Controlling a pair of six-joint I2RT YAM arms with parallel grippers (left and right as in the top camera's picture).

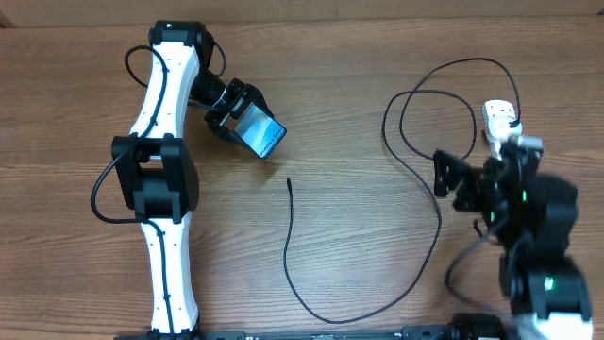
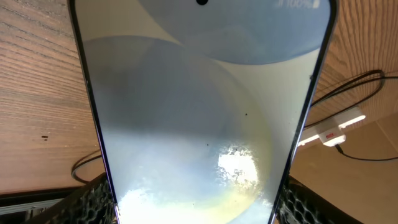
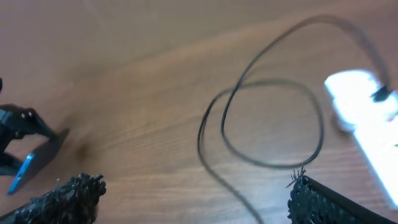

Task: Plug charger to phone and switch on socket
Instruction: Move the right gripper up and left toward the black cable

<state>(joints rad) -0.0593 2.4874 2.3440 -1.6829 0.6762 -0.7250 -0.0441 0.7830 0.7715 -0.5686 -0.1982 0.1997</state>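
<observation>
**One phone held, one charger lying loose, one socket at the far right**

There are two arms at the bench: the left arm and the right arm. Of the task's things I count one phone, one charger and one socket.

The phone is in the left jaws, which pinch it by its two long edges. In the left wrist view its pale screen fills the middle of the picture, with one black finger at each lower corner. From overhead the phone is tilted with its cyan screen up. I cannot tell if it touches the bench.

The charger lies on the bench as one long black line. Its connector tip is free, just below the phone and apart from it. The cable runs down, bends to the right, goes up and makes loops near the socket.

The socket is a white strip beside the right arm. A black plug sits on it, but this part is blurred. One red mark shows on the strip; I cannot count the switches.

The right jaws are spread wide and hold nothing; their fingers hang over the bench near the cable loops.
</observation>
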